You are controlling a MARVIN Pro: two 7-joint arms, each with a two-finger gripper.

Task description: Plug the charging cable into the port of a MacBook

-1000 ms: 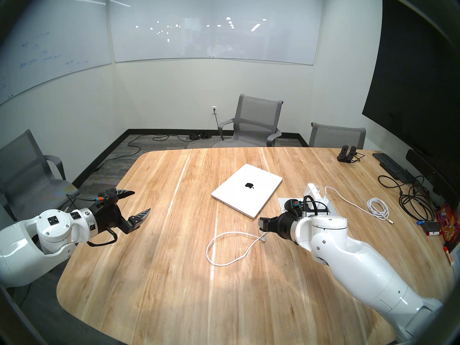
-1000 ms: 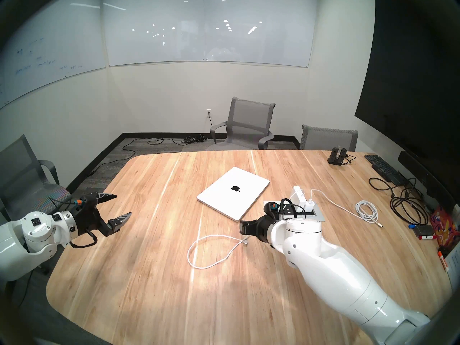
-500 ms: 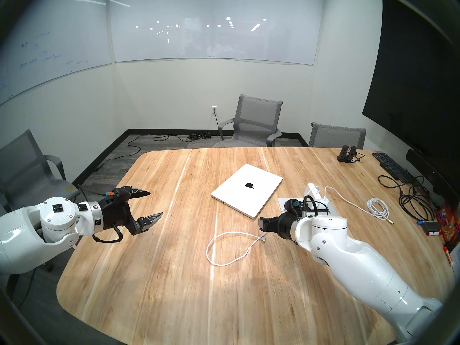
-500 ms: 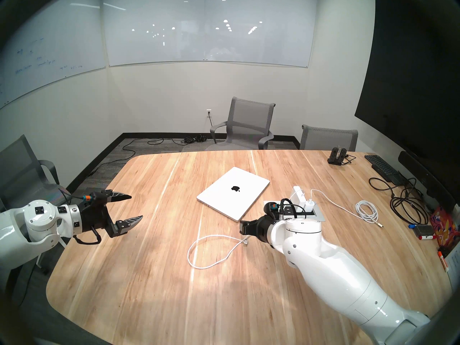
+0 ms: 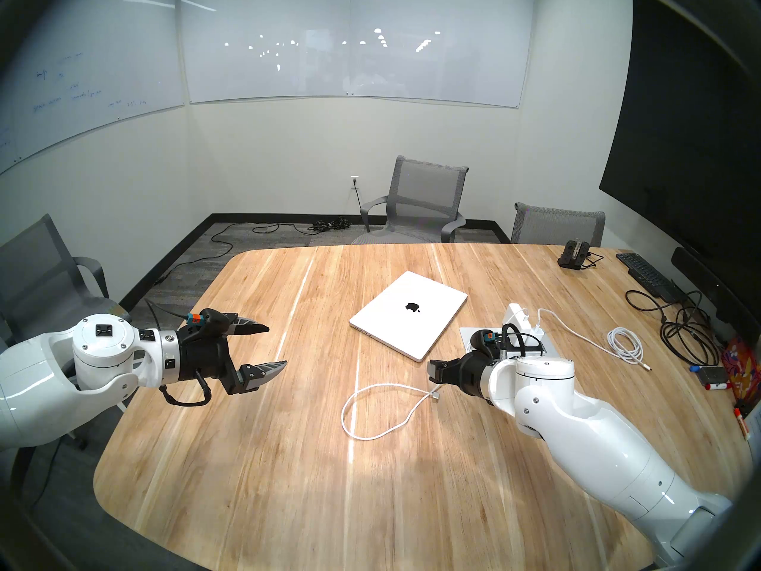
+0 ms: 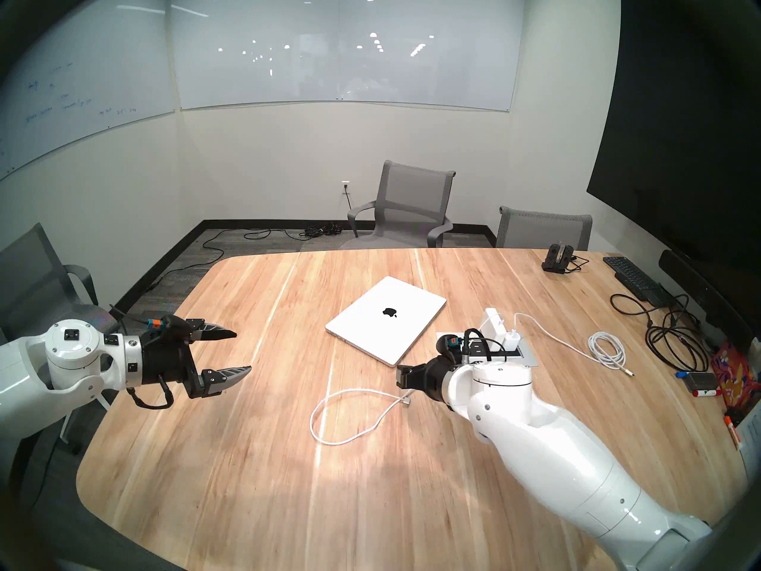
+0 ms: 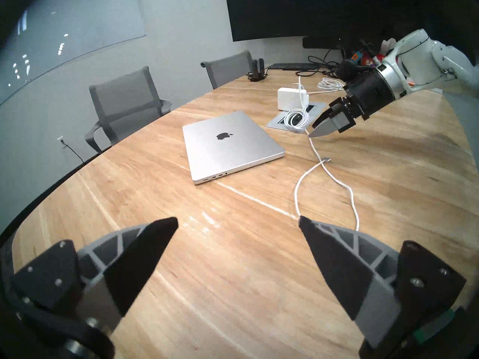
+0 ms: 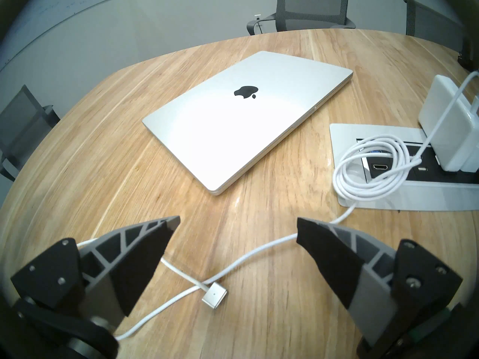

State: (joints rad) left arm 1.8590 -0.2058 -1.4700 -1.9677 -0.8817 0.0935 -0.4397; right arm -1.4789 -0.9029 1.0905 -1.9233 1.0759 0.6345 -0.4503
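The closed silver MacBook (image 5: 407,314) (image 8: 246,117) lies flat mid-table, its ports (image 7: 215,177) on the side edge turned toward my left arm. The white charging cable (image 5: 346,413) loops on the wood in front of it. Its flat silvery plug (image 8: 214,295) (image 5: 434,394) rests on the table, crossing over its own cord. My right gripper (image 8: 238,221) hovers open just above the plug, a finger on each side and holding nothing. My left gripper (image 5: 276,346) (image 7: 237,221) hangs open and empty over the table's left part, well short of the MacBook.
A metal outlet panel (image 5: 469,335) set into the table holds a white charger brick (image 5: 517,314). A bundled white cable (image 5: 626,345), black cables (image 5: 683,335) and a keyboard (image 5: 646,273) lie at the right. Grey chairs (image 5: 420,203) stand around the table.
My left arm has swung rightward over the table toward the middle, its jaws open throughout. The right arm, cable and MacBook have not moved.
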